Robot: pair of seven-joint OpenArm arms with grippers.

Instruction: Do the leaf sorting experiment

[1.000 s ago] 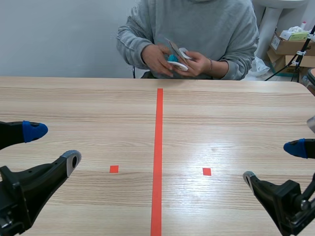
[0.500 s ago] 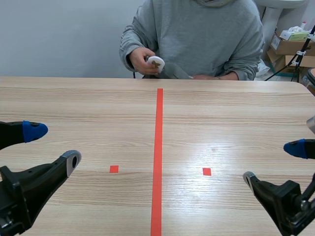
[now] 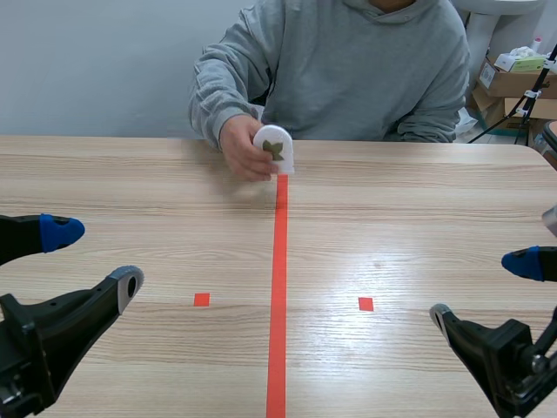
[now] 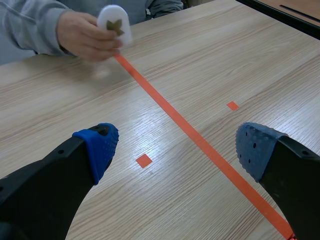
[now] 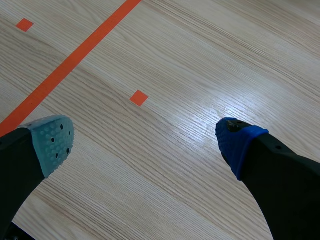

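A person's hand (image 3: 242, 148) holds a white rounded card with a brown leaf on it (image 3: 275, 147) upright at the far end of the table's middle tape line. The same leaf card (image 4: 115, 25) shows far ahead of my left gripper in the left wrist view. My left gripper (image 3: 94, 259) stands open low at the near left, nothing between its fingers. My right gripper (image 3: 487, 286) stands open at the near right, also holding nothing. Neither gripper is near the card.
The person in a grey hoodie (image 3: 348, 61) sits across the table. Cardboard boxes (image 3: 513, 83) stand behind at the far right. The wooden table (image 3: 418, 209) shows only tape marks between my grippers.
The person's hand has brought one leaf card from the chest down to the table's far middle. The other hand has dropped out of sight. Both arms stayed still.
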